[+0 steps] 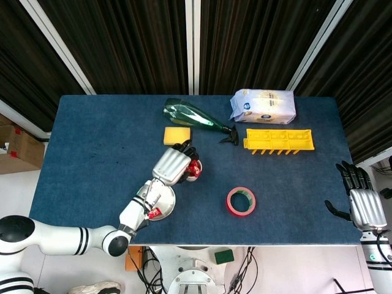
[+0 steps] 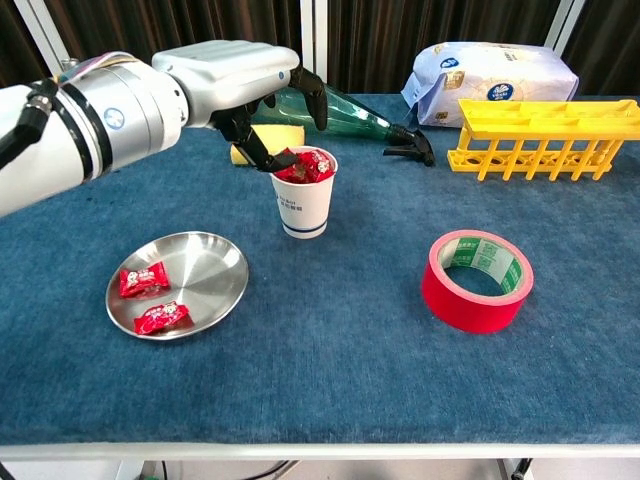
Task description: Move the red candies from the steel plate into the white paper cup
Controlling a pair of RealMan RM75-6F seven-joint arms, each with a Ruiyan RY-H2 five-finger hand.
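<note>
Tabletop; right hand (image 1: 365, 207) head-view only

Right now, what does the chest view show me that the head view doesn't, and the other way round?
Only the chest view shows two red candies left on the steel plate. Only the head view shows the right hand, open, fingers spread, at the table's right edge; there the left arm covers most of the plate. Both show the left hand over the cup, the red tape roll, yellow rack, sponge, green bottle and white bag.
</note>
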